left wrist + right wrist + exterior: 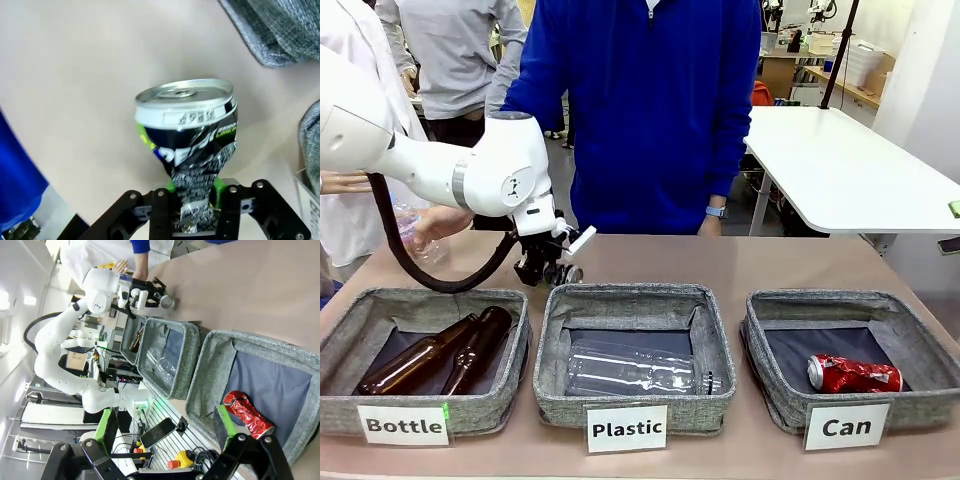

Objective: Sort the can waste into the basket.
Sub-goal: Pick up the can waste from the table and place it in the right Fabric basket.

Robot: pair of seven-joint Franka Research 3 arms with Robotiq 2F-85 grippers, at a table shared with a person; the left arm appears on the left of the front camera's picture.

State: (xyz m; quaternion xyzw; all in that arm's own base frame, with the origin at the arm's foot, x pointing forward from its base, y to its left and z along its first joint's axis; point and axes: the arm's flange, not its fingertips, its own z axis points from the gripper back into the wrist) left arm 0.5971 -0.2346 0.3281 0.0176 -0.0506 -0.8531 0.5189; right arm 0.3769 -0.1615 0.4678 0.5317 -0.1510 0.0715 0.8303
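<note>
A dark and silver crushed can lies on its side on the tan table, and my left gripper is shut on its crumpled lower part, a green pad on each side. From the front, that left gripper sits low just behind the far left corner of the "Plastic" basket. A shiny red crushed can lies in the grey basket labelled "Can" at the right. My right gripper is open, outside the front view.
The "Bottle" basket at the left holds two brown glass bottles. The middle "Plastic" basket holds a clear bottle. A person in blue stands at the far edge. At the far left a hand holds a clear bottle.
</note>
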